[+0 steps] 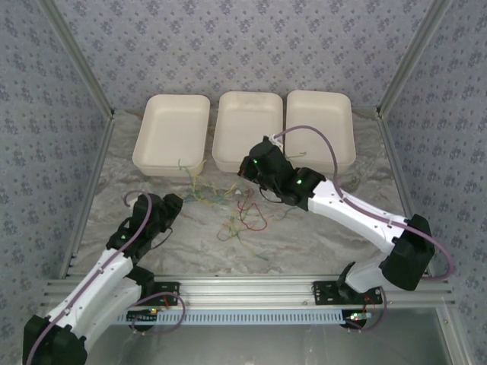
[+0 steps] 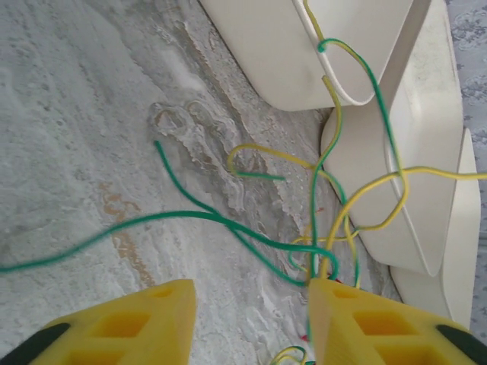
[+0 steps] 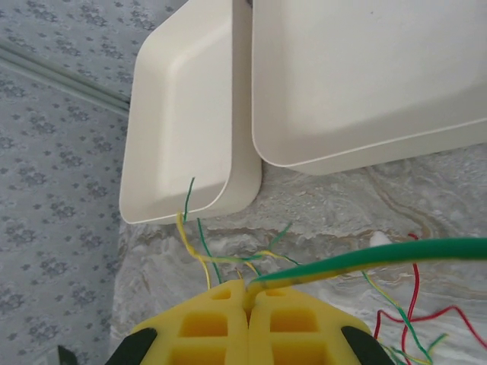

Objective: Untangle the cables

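Observation:
The cables [image 1: 228,207] lie in a loose tangle on the marbled table just in front of the trays, green and yellow strands to the left and red and orange loops [image 1: 249,220] to the right. My left gripper [image 1: 176,202] sits at the tangle's left edge. In the left wrist view it [image 2: 251,293] stands open, with a green cable [image 2: 190,217] crossing the table just beyond its yellow fingers [image 2: 122,323]. My right gripper [image 1: 245,169] hovers over the tangle's far side. It [image 3: 248,293] is shut on a green-and-yellow cable [image 3: 380,257] that stretches off to the right.
Three white trays stand in a row at the back: left [image 1: 171,129], middle [image 1: 245,125], right [image 1: 319,122]. A few wire ends reach the left tray's front rim [image 3: 190,205]. Patterned walls and metal posts close in the sides; an aluminium rail [image 1: 251,289] runs along the near edge.

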`<state>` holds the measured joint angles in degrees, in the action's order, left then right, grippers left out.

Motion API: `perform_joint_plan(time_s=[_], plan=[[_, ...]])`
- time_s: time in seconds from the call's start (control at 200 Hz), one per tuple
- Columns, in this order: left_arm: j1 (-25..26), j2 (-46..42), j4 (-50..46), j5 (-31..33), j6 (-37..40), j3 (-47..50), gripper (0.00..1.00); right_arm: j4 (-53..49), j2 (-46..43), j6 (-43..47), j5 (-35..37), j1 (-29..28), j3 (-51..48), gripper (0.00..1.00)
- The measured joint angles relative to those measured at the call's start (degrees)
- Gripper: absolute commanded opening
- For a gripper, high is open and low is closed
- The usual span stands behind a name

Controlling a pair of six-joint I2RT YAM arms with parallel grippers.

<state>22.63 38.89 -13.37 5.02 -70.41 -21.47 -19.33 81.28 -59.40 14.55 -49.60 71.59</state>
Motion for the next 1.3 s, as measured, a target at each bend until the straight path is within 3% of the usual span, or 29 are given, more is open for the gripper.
perform_joint_plan(time_s=[0.145,0.425,0.69,0.934,1.174,1.234,1.299], plan=[[-0.5,0.6,-0.2,-0.6,0.3,0.0,0.60,-6.1,0.0,2.3,0.7,0.1,4.6,0.00],[0.2,1.9,-1.6,-5.7,2.1,-2.8,0.65,-13.6,-0.6,7.4,-0.7,0.9,10.3,0.00],[9.9,12.5,-1.3,-7.2,9.8,-11.0,0.69,-20.0,-1.3,13.8,-3.4,1.5,14.3,0.00],[12.8,25.4,0.4,-6.6,14.7,-18.6,0.72,-22.3,-5.1,16.8,-5.0,1.7,13.7,0.00],[15.9,38.6,0.1,-4.5,17.5,-25.3,0.61,-22.4,-7.4,17.1,-5.6,2.7,12.6,0.00],[16.7,39.4,0.1,-3.9,17.6,-24.9,0.50,-22.3,-7.5,17.1,-5.6,2.9,12.3,0.00],[17.2,39.5,0.4,-3.5,17.7,-24.3,0.29,-22.3,-7.7,17.0,-5.7,3.0,11.6,0.00]])
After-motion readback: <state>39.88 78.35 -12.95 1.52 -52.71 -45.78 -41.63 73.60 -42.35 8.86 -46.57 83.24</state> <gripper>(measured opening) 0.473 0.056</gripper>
